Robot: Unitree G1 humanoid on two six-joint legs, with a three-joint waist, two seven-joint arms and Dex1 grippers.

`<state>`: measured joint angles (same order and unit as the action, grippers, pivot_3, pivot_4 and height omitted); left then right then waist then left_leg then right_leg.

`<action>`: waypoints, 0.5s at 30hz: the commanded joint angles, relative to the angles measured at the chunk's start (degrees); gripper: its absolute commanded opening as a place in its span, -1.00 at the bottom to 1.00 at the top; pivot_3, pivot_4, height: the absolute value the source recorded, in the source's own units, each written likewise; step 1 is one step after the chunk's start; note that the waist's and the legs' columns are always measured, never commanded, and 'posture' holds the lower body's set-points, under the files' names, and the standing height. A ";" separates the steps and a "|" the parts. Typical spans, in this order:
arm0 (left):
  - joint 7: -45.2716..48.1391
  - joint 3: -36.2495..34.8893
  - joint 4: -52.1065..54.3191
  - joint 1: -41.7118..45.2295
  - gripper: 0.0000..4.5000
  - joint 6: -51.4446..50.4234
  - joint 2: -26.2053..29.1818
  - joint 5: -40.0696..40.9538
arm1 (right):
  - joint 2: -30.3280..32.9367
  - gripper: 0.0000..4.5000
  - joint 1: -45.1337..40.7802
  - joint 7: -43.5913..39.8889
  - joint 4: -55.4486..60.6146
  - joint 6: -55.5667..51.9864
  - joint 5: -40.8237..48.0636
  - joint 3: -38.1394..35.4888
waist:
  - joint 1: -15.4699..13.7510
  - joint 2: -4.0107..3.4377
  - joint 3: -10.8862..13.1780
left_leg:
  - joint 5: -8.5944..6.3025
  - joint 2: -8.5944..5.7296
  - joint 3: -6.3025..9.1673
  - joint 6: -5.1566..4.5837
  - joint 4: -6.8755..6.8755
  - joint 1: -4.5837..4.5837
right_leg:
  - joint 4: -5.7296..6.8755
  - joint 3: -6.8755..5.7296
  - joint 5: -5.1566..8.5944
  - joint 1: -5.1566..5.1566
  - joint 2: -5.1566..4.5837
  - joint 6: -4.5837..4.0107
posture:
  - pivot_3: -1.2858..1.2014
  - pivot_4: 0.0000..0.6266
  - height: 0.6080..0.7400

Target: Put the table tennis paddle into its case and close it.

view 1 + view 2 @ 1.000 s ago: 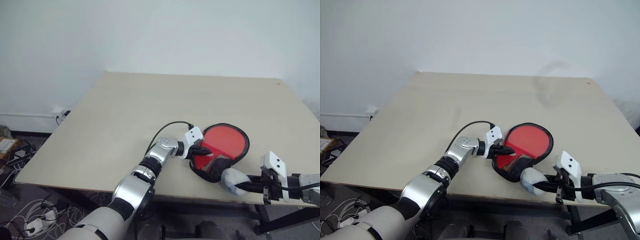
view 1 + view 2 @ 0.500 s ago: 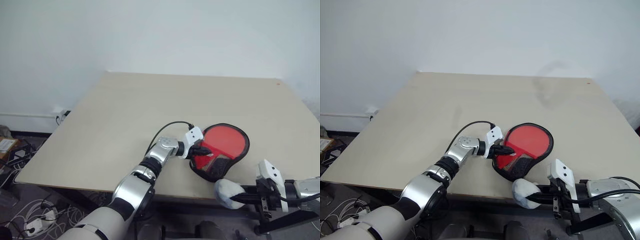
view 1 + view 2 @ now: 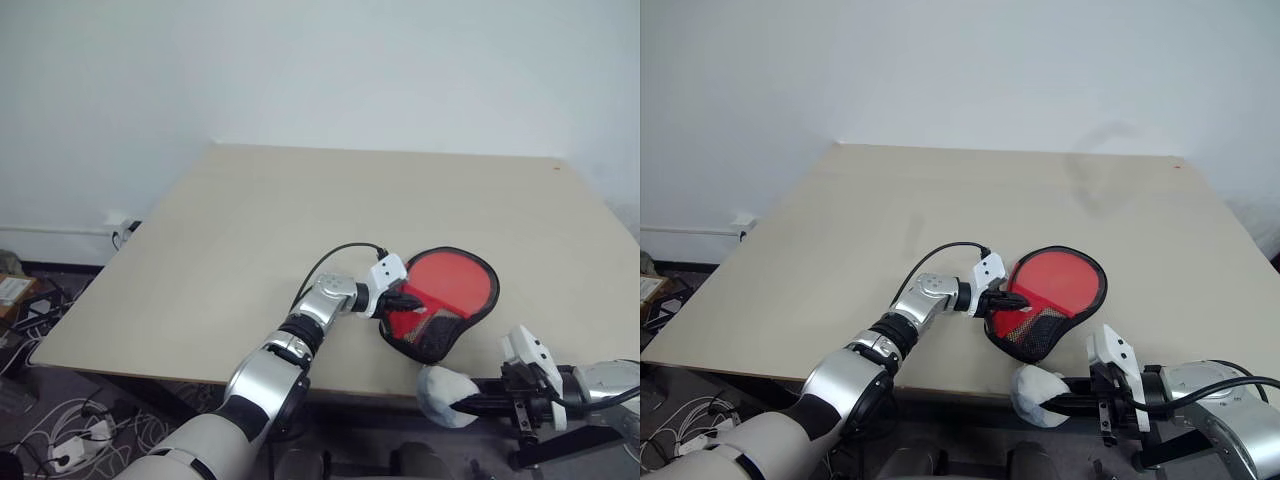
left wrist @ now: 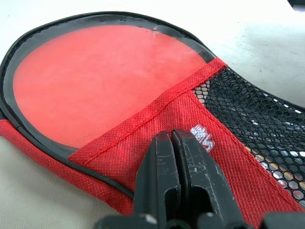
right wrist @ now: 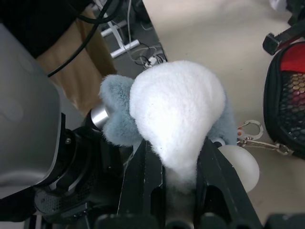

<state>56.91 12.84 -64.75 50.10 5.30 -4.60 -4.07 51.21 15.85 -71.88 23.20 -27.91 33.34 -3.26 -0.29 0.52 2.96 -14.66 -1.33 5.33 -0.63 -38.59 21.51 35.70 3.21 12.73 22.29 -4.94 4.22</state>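
**Two hands, one zip pull**

Two hands are at work on the case (image 3: 437,300), which lies near the front edge of the table (image 3: 260,220) — red fabric, black edging, a black mesh patch and a small white logo. The paddle (image 4: 95,81) is seen inside it, its red face showing through the clear round panel. The left hand (image 3: 400,298) is pressed together, fingers shut on the red fabric by the logo. The right hand (image 3: 1065,402) pinches a fluffy white charm (image 5: 178,109), apparently tied to the zip by a small chain. For a clean close, the case should be pinned firmly while the charm is drawn steadily along the edging — not jerked.
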 commanded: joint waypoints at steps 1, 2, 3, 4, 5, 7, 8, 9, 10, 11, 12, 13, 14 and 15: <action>-0.15 0.73 -0.41 0.21 -1.00 0.07 -0.01 -1.20 | -0.85 -0.90 -1.13 -2.81 -6.69 6.39 -3.22 0.96 | 0.00 0.00 0.00 | 0.00 0.00 -0.01 0.00 -0.01 0.00 | 0.00 0.00 0.00 0.00 0.00 0.00 | 0.03 -1.00 1.00; -0.15 0.74 -0.43 0.23 -1.00 0.08 -0.02 -1.21 | -0.98 -0.90 -1.40 -3.17 -8.51 7.65 -3.98 1.04 | 0.02 0.00 0.00 | 0.00 0.00 -0.02 0.00 -0.02 0.00 | 0.01 0.00 0.00 0.00 0.00 0.00 | 0.03 -1.00 1.00; -0.14 0.75 -0.44 0.24 -1.00 0.09 -0.02 -1.22 | -1.07 -0.90 -1.65 -3.40 -9.97 8.74 -4.59 1.05 | 0.03 -0.01 -0.01 | 0.00 0.00 -0.03 0.00 -0.03 -0.01 | 0.02 0.01 0.00 0.00 0.00 0.00 | 0.03 -1.00 1.00; -0.13 0.75 -0.47 0.27 -1.00 0.09 -0.02 -1.22 | -1.10 -0.90 -1.63 -3.13 -10.40 9.28 -4.94 0.96 | 0.03 -0.01 -0.01 | 0.00 0.00 -0.04 0.00 -0.04 -0.01 | 0.03 0.01 0.00 0.00 0.00 0.00 | 0.03 -1.00 1.00; -0.13 0.76 -0.50 0.29 -1.00 0.11 -0.03 -1.22 | -1.16 -0.90 -0.97 -2.76 -9.92 9.65 -5.09 0.83 | 0.02 -0.01 -0.01 | 0.00 0.00 -0.05 0.00 -0.04 -0.02 | 0.05 0.01 0.00 0.00 0.00 0.00 | 0.03 -1.00 1.00; -0.10 0.77 -0.53 0.31 -1.00 0.13 -0.05 -1.23 | -1.26 -0.59 0.54 -1.64 -8.53 9.75 -5.20 0.48 | 0.00 -0.01 -0.01 | 0.00 0.00 -0.02 0.00 -0.05 -0.03 | 0.06 0.00 0.00 -0.01 0.00 0.00 | 0.03 -1.00 1.00; -0.09 0.77 -0.54 0.31 -1.00 0.13 -0.06 -1.23 | -1.17 -0.48 1.14 -1.45 -7.95 9.66 -5.01 0.36 | -0.03 -0.02 -0.01 | 0.00 0.00 -0.01 0.00 -0.06 -0.02 | 0.06 0.00 0.00 -0.02 0.01 0.00 | 0.03 -1.00 1.00; -0.09 0.76 -0.57 0.34 -1.00 0.13 -0.08 -1.22 | -1.05 -0.35 1.70 -1.28 -7.41 9.69 -4.84 0.22 | -0.01 -0.01 -0.01 | 0.00 -0.01 0.00 0.00 -0.06 -0.02 | 0.06 0.00 0.00 -0.03 0.01 0.00 | 0.03 -1.00 1.00; -0.10 0.77 -0.60 0.36 -1.00 0.13 -0.10 -1.23 | -0.95 -0.20 2.13 -1.11 -6.95 9.67 -4.64 0.09 | -0.02 -0.01 -0.01 | 0.00 0.00 -0.01 0.00 -0.06 -0.01 | 0.06 0.00 0.00 -0.02 0.01 0.00 | 0.03 -1.00 1.00; -0.12 0.76 -0.63 0.38 -1.00 0.13 -0.12 -1.23 | -0.83 -0.09 2.54 -0.94 -6.37 9.60 -4.43 -0.09 | -0.01 -0.01 -0.01 | 0.00 -0.01 -0.01 0.00 -0.06 -0.01 | 0.05 0.00 0.00 -0.03 0.00 0.00 | 0.03 -1.00 1.00; -0.13 0.74 -0.65 0.41 -1.00 0.11 -0.14 -1.22 | -0.70 0.05 2.82 -0.78 -5.80 9.40 -4.17 -0.31 | 0.00 0.00 -0.01 | 0.00 -0.01 -0.01 0.00 -0.07 -0.01 | 0.05 0.01 0.00 -0.03 0.00 0.00 | 0.03 -1.00 1.00; -0.16 0.73 -0.67 0.42 -1.00 0.10 -0.16 -1.23 | -0.55 0.17 2.89 -0.61 -5.24 9.00 -3.84 -0.54 | 0.02 0.00 -0.01 | 0.00 0.00 -0.01 0.00 -0.07 -0.02 | 0.05 0.01 0.00 -0.03 0.00 0.00 | 0.03 -1.00 1.00; -0.17 0.72 -0.66 0.41 -1.00 0.10 -0.15 -1.22 | -0.38 0.27 2.86 -0.46 -4.65 8.53 -3.47 -0.78 | 0.04 0.00 -0.01 | 0.00 0.00 -0.03 0.00 -0.08 -0.02 | 0.05 0.01 0.00 -0.03 0.00 0.00 | 0.03 -1.00 1.00; -0.18 0.72 -0.65 0.39 -1.00 0.09 -0.14 -1.22 | -0.23 0.38 2.78 -0.34 -4.18 8.05 -3.14 -1.00 | 0.02 0.00 -0.01 | 0.00 0.01 -0.04 0.00 -0.08 -0.02 | 0.05 0.01 0.00 -0.03 0.00 0.00 | 0.03 -1.00 1.00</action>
<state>56.68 12.87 -64.90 50.11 5.38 -4.68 -4.13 50.31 18.82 -72.47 17.00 -19.11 29.30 -3.08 -0.26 0.52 2.95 -14.66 -1.32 5.30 -0.62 -38.69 21.49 35.76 3.22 12.73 22.26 -4.93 4.22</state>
